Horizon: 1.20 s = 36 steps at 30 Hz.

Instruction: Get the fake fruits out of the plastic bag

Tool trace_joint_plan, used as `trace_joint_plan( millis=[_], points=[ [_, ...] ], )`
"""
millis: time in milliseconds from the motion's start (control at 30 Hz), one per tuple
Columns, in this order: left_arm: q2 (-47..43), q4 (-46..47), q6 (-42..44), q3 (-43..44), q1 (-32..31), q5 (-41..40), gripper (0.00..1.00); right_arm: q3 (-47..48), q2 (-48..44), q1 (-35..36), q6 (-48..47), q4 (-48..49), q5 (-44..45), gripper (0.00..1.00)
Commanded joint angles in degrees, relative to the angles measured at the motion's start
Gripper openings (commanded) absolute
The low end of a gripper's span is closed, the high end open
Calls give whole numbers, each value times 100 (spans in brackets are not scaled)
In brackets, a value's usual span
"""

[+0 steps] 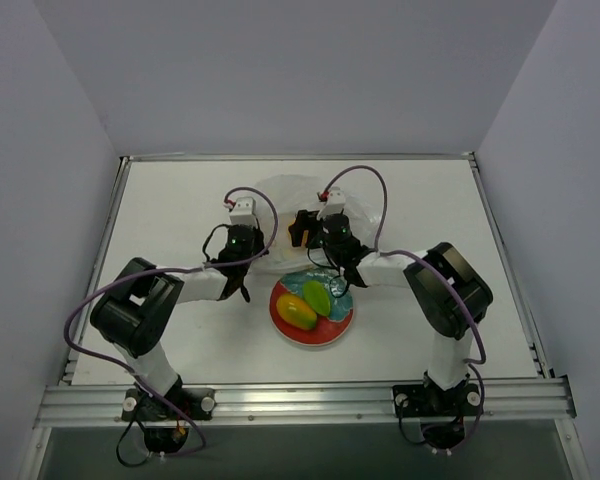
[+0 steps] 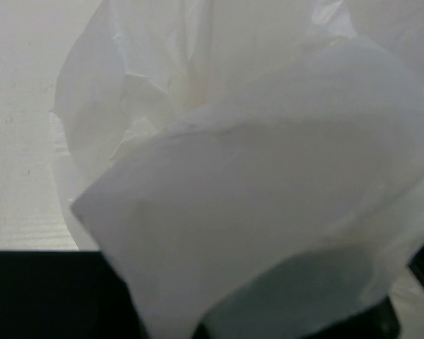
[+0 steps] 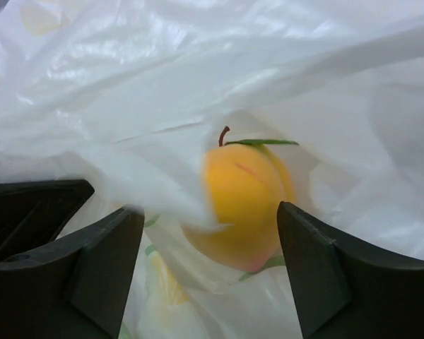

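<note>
1. Fake fruits (image 1: 298, 313): mango (image 1: 294, 310) + green one (image 1: 317, 296) lie touching on plate (image 1: 335, 335).
2. Peach (image 3: 242, 201) is inside plastic bag (image 3: 198, 70), far mid table (image 1: 180, 200).
3. R gripper (image 3: 208, 215): jaws spread, peach betw. them.
4. L gripper (image 1: 244, 212): pressed together, pinching bag film.

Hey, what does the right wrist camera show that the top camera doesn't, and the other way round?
Only the right wrist view: a clear look at the round orange peach inside the plastic bag, seen between the open fingers of the right gripper. Only the top view: the plate holding the yellow-orange fruit and the green fruit, plus both arms. Both: the crinkled white plastic bag and the right gripper at it.
</note>
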Motion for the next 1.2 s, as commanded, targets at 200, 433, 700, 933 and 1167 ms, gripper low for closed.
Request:
trace_joint_plan(
  millis=[200,433,700,933,1167],
  points=[
    [-18,830,-221,136,5,285,2,816,625,-50,-95,-79,305,91],
    [44,918,-379,65,-4,426,2,1686,1267,-59,-201,-748,466,100],
    [0,848,-414,65,40,540,2,1897,1487,-146,-210,-449,-835,100],
    [-18,901,-573,47,58,654,3,2635,2075,-366,-95,-677,-1108,100],
    [-70,865,-564,39,84,654,2,2926,2331,-375,-139,-933,-1074,91]
  ],
)
